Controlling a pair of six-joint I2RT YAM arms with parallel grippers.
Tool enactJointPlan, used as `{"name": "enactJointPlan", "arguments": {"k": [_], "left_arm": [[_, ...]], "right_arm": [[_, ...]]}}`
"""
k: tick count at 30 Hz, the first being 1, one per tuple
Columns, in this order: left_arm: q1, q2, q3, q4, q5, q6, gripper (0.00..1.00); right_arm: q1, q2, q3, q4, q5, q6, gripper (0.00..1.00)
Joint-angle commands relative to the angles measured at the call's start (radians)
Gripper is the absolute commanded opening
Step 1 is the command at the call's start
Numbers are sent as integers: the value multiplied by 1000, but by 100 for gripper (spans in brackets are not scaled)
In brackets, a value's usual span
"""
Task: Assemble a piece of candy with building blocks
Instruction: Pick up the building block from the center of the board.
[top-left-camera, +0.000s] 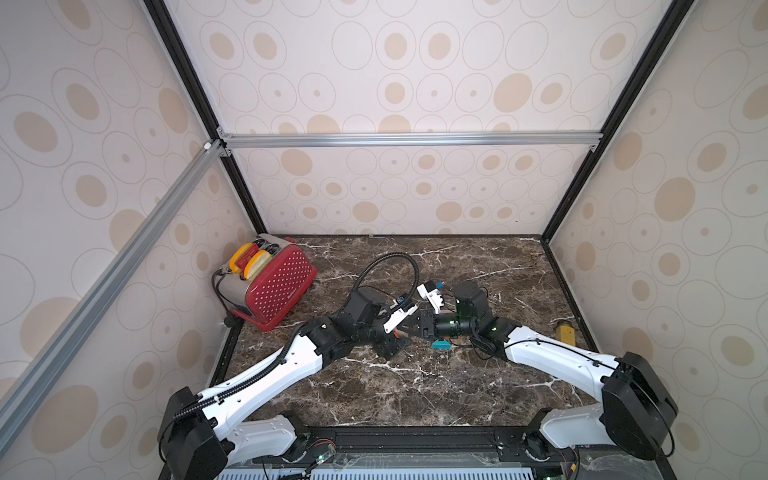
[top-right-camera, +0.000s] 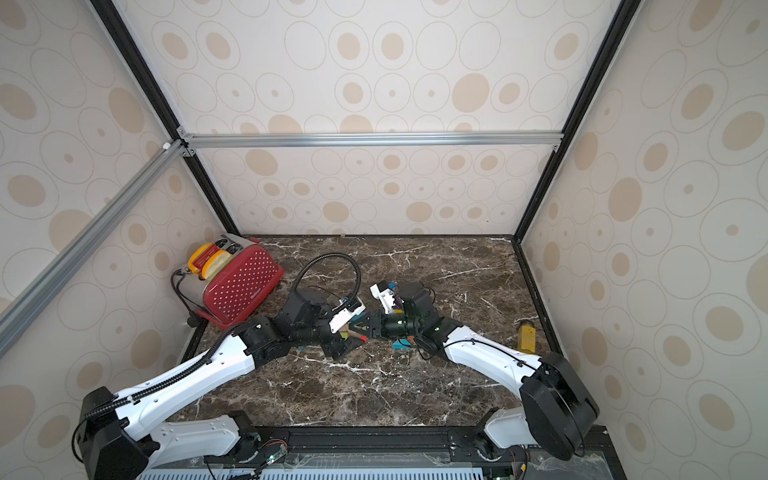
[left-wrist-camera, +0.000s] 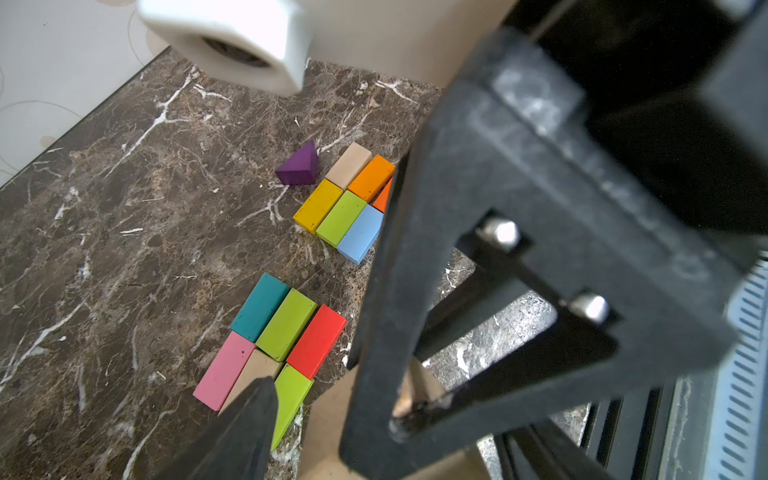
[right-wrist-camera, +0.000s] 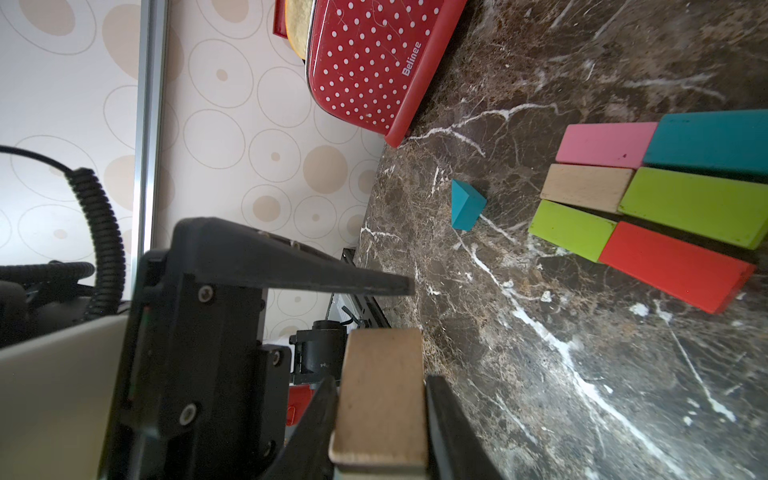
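Top views: both look from high above the near edge down onto the dark brown marble tabletop (top-left-camera: 415, 386), taking in both arms and the red white-dotted toaster (top-right-camera: 241, 289).
Left wrist view: close over the tabletop, facing rows of painted wooden bricks (left-wrist-camera: 286, 324).
Right wrist view: low and near, facing the toaster (right-wrist-camera: 374, 62).
Shared: both wrist views show the same pink, teal, green, tan and red bricks (right-wrist-camera: 673, 183).

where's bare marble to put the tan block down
Free: the wide marble between the arms' bases and the grippers; also the back strip behind the block rows, right of the toaster. Crowded: mid-table, where the left gripper and right gripper meet.
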Motion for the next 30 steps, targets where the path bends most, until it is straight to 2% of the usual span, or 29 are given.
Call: {"name": "enactJointPlan", "arguments": {"k": [1,7,15,24,30], "left_arm": [[-5,-19,3,-16,11,42,80],[-5,-7,9,-32,10,64,78],[-5,-10,4,-38,24,81,81],[-5,9,15,-41,7,78,69],[-5,11,18,-37,-15,61,57]], "right_arm": [[0,-10,9,12,-18,-10,32],[1,-12,8,4,-21,-16,32],[0,-6,5,2,-26,-23,33],[1,-10,-2,0,-29,-23,33],[0,-11,-2,-7,-28,-28,33]]}}
